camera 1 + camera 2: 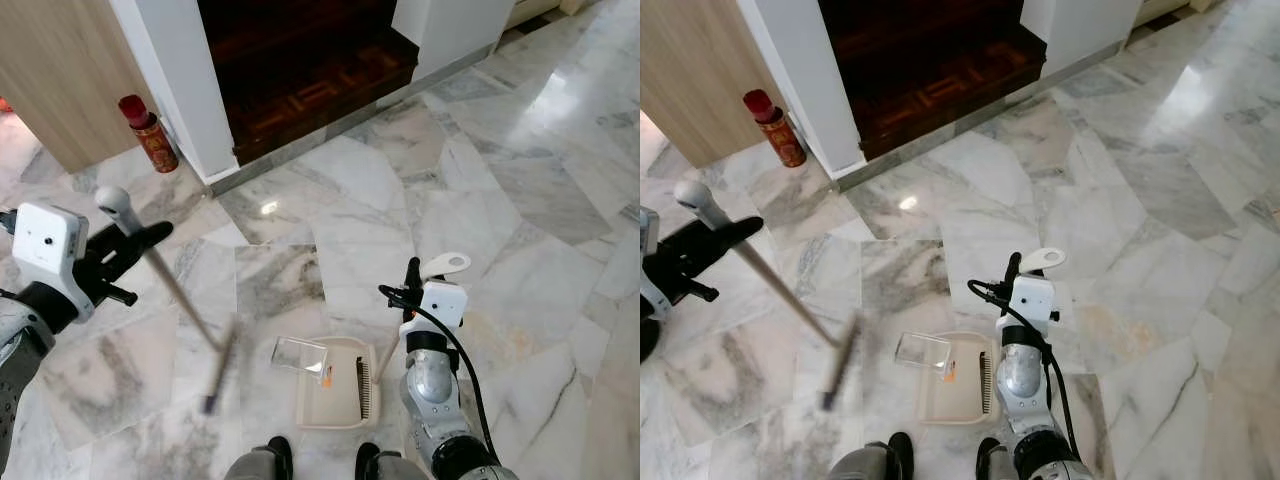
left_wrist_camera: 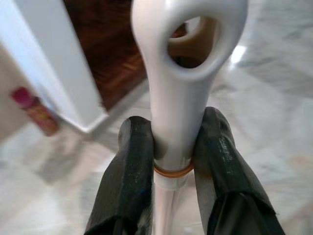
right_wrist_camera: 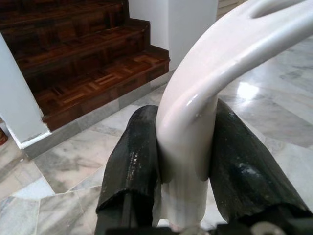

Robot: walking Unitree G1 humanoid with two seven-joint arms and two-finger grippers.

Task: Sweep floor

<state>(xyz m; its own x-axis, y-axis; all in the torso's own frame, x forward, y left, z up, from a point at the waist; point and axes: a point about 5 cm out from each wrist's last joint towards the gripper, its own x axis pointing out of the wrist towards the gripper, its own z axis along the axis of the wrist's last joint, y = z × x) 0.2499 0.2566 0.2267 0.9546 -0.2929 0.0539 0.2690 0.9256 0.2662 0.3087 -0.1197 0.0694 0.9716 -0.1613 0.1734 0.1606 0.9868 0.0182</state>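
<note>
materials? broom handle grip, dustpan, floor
Broom handle: glossy white, moulded hanging eye, likely plastic. Dustpan: matte beige, thin moulded walls, likely plastic. Floor: grey-veined white slabs with a mirror-like glare spot, looks like polished marble, possibly marble-look tile.

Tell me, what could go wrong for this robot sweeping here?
The clear scrap lies half on the dustpan lip, so a blurred broom stroke might flick it away. The right gripper holds the dustpan handle; a hard push could shift the pan. A wide backswing might tip the red can.
</note>
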